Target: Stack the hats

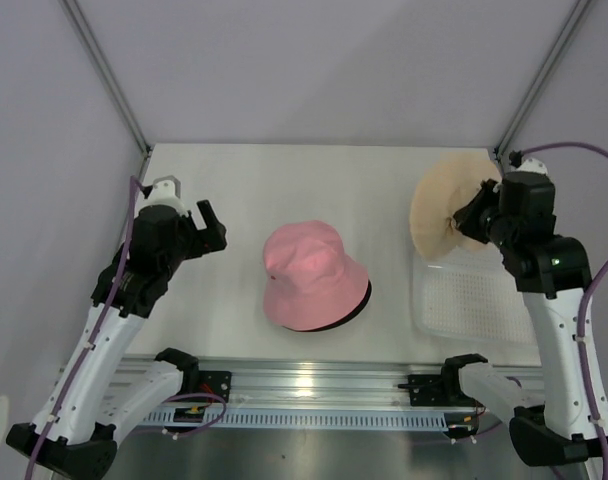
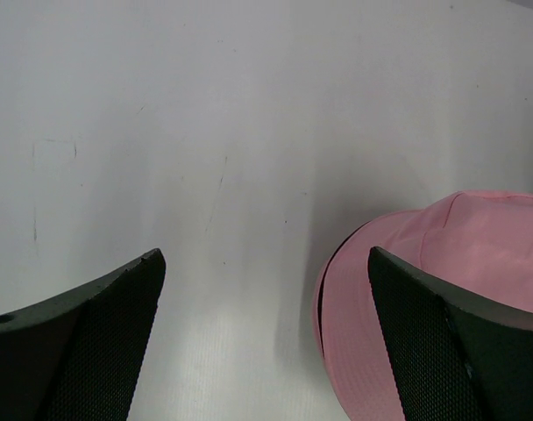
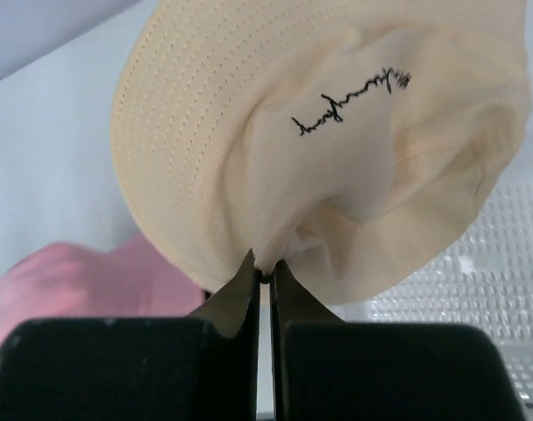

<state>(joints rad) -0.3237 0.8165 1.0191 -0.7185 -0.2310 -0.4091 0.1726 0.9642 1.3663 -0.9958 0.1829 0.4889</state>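
The pink hat (image 1: 310, 274) sits on the table's middle, with a black hat's rim (image 1: 360, 306) showing under its right edge. My right gripper (image 1: 476, 213) is shut on a pinch of the beige hat (image 1: 446, 208), held up over the back right; in the right wrist view the beige hat (image 3: 337, 132) hangs from the gripper (image 3: 264, 272), its dark stitched mark facing the camera. My left gripper (image 1: 212, 228) is open and empty, left of the pink hat; the pink hat (image 2: 442, 289) lies past its right finger (image 2: 459, 351) in the left wrist view.
A white perforated basket (image 1: 469, 300) lies flat at the right, below the lifted beige hat; it also shows in the right wrist view (image 3: 477, 289). Grey walls and frame posts close in the back and sides.
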